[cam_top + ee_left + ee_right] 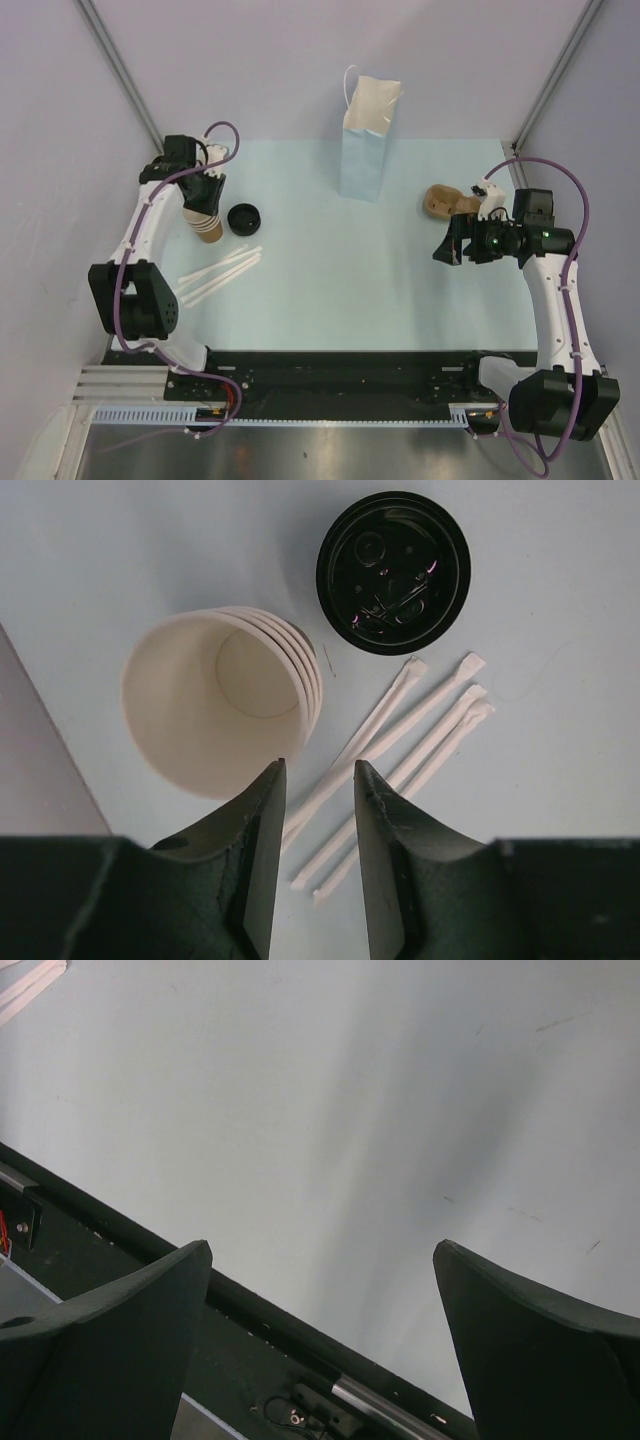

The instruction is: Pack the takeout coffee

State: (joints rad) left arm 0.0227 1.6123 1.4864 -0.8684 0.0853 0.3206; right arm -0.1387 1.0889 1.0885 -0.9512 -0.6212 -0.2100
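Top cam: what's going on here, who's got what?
Left gripper hangs at the rim of the stack of unlidded cups, jaws narrowly apart with nothing between them. A loose black lid and wrapped straws lie beside the stack. Right gripper hovers over bare table, jaws wide open. The paper bag stands upright at the back. Neither arm holds anything.

Place: a robot test cell in a lab
Walls: plain pale panels (pixel 250 60) on the left, far and right sides, joined by bare metal posts (pixel 115 65)
Table: a pale blue mat (pixel 350 290) as the work surface
Rig: left arm (pixel 142 225) and right arm (pixel 555 300) bolted to a black rail (pixel 330 378) at the near edge
Props: paper bag (pixel 365 140), stack of cups (pixel 207 225)
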